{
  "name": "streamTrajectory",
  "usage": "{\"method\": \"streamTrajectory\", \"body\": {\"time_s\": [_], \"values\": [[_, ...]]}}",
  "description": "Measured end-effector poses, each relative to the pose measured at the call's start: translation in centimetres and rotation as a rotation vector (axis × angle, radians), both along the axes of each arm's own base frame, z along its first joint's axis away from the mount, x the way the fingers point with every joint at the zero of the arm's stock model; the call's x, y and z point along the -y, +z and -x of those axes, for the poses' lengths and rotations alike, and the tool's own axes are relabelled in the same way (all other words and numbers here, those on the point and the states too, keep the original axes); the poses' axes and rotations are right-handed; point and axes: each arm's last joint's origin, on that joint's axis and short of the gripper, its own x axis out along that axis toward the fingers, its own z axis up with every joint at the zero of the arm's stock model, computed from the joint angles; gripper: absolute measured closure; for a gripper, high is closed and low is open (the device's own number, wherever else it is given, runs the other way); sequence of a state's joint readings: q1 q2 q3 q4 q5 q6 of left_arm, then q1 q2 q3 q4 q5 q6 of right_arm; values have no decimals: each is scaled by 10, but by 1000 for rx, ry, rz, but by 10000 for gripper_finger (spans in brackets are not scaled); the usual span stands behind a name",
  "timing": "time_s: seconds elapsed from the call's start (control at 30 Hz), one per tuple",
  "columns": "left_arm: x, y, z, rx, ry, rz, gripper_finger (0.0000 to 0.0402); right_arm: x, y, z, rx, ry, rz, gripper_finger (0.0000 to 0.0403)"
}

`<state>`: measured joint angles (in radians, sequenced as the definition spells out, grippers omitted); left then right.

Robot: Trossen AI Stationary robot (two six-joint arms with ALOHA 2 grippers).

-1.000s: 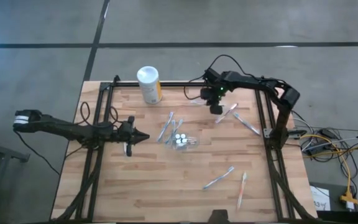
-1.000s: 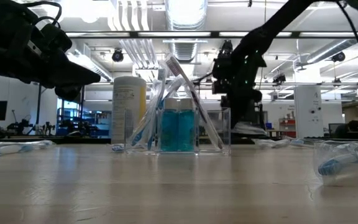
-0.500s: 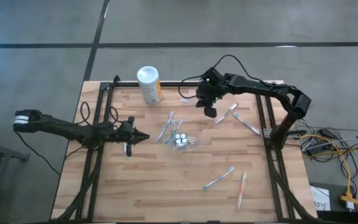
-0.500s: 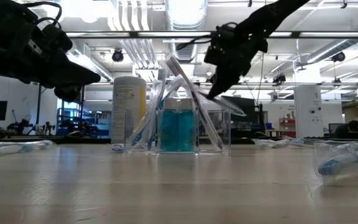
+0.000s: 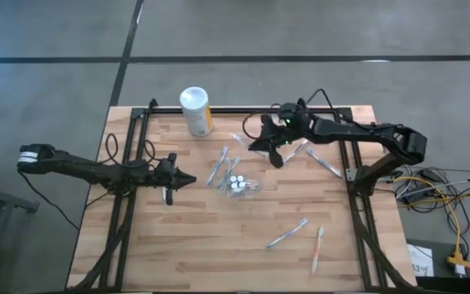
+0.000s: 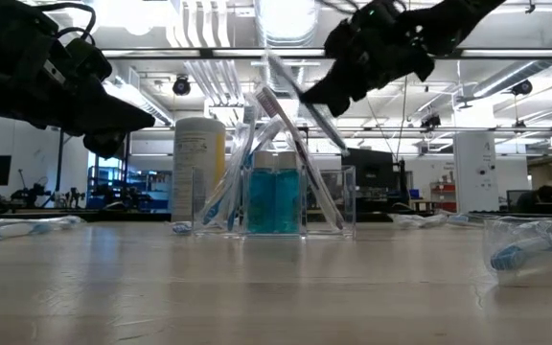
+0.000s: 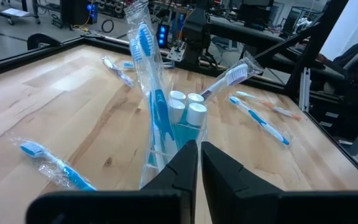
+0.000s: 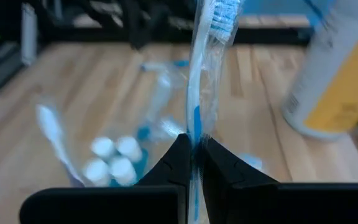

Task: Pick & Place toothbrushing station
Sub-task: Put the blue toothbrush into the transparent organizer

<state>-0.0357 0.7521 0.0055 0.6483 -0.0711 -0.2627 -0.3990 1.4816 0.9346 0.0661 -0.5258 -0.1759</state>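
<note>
Since a second ago my right hand has been rising from the far right of the bench and swinging toward the middle, and it is now carrying a thin wrapped blue-and-white toothbrush, pinched tight between its closed fingers. I am holding it high above and just beyond the clear transparent plastic cup, which is standing mid-bench with several toothbrushes and the small teal tubes with white caps already inside. My left hand is waiting to the cup's left, fingers drawn together on nothing. I judge the job partly done: four or so wrapped toothbrushes are still lying loose on the wooden bench, right of and in front of the cup, and this one is not yet dropped in. The large white canister with a yellow label is standing at the far edge.
</note>
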Motion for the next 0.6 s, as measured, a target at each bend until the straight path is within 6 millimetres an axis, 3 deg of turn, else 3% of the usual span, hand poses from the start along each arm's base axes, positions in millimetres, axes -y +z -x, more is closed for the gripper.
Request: {"method": "streamTrajectory", "body": {"time_s": [0.6], "values": [[-1,1,0,8,50,24,376,-72,2,20,285,81,-42,390]]}}
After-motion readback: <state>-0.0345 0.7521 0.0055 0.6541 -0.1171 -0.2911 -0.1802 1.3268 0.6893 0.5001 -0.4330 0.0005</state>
